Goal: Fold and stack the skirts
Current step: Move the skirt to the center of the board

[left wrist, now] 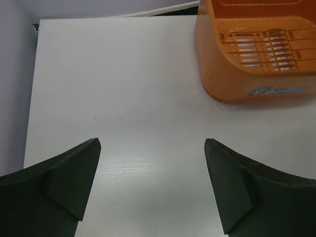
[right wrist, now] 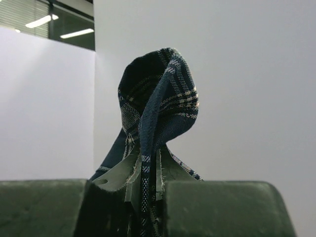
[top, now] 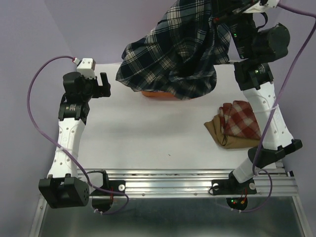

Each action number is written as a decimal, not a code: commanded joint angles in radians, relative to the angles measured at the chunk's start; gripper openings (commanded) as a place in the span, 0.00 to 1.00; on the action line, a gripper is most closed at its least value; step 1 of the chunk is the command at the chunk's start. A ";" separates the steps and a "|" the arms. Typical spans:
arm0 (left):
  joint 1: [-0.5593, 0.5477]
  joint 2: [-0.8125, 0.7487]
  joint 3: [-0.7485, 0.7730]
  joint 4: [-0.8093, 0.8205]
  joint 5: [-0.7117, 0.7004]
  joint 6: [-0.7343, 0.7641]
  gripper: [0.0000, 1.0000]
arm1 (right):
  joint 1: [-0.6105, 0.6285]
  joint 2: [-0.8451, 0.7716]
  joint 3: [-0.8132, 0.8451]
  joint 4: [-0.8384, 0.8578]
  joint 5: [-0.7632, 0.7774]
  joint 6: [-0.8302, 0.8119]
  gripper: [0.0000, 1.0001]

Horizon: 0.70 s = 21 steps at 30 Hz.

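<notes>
We see the right gripper [right wrist: 148,202] clamped on a bunch of the navy plaid skirt [top: 173,54]. Its 2 fingers [right wrist: 222,207] press in from either side, and a loop of the cloth stands up above them. From above, the right arm is raised high at the far right. The skirt hangs from it in a wide drape, spreading down and to the left over the far middle of the table [top: 148,133].

The hem hangs in front of the orange basket [top: 157,95], so the top view shows only a thin orange strip under the cloth. We cannot tell whether the hem touches the basket. The left wrist view shows that basket plainly, with its slotted floor, standing on the white table. The right wrist view shows the grip up close against a pale wall.

The left gripper [top: 104,85] has its fingers wide apart and holds nothing. It sits over bare table at the far left, to the left of the hanging skirt.

Only the top view shows the other 2 skirts. The red plaid skirt [top: 242,118] lies folded on the tan skirt [top: 218,132] at the right side of the table. They sit just beside the right arm's lower link.
</notes>
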 commanded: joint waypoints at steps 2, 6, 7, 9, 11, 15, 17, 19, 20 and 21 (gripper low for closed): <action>0.003 -0.043 -0.017 0.100 0.036 -0.014 0.99 | -0.002 -0.095 -0.013 0.157 -0.069 0.023 0.01; 0.003 -0.091 -0.046 0.150 0.033 -0.005 0.99 | -0.002 -0.198 -0.190 0.069 -0.112 0.063 0.01; 0.003 -0.098 -0.051 0.155 0.034 0.004 0.98 | -0.002 -0.250 -0.298 0.052 -0.126 0.066 0.01; 0.005 -0.115 -0.060 0.150 0.056 0.033 0.99 | -0.002 -0.305 -0.424 0.003 -0.157 0.062 0.01; 0.003 -0.132 -0.083 0.144 0.083 0.061 0.99 | -0.002 -0.378 -0.616 -0.040 -0.218 0.054 0.01; 0.003 -0.193 -0.128 0.108 0.145 0.143 0.98 | 0.022 -0.446 -0.891 -0.101 -0.299 -0.006 0.01; 0.003 -0.215 -0.145 0.077 0.192 0.195 0.98 | 0.054 -0.449 -1.018 -0.118 -0.325 -0.052 0.01; 0.003 -0.227 -0.157 0.043 0.217 0.226 0.97 | 0.082 -0.433 -1.082 -0.115 -0.327 -0.082 0.01; 0.003 -0.232 -0.172 0.011 0.240 0.261 0.96 | 0.094 -0.419 -1.107 -0.104 -0.329 -0.093 0.01; 0.003 -0.246 -0.180 -0.006 0.246 0.278 0.96 | 0.117 -0.381 -1.147 -0.097 -0.329 -0.095 0.01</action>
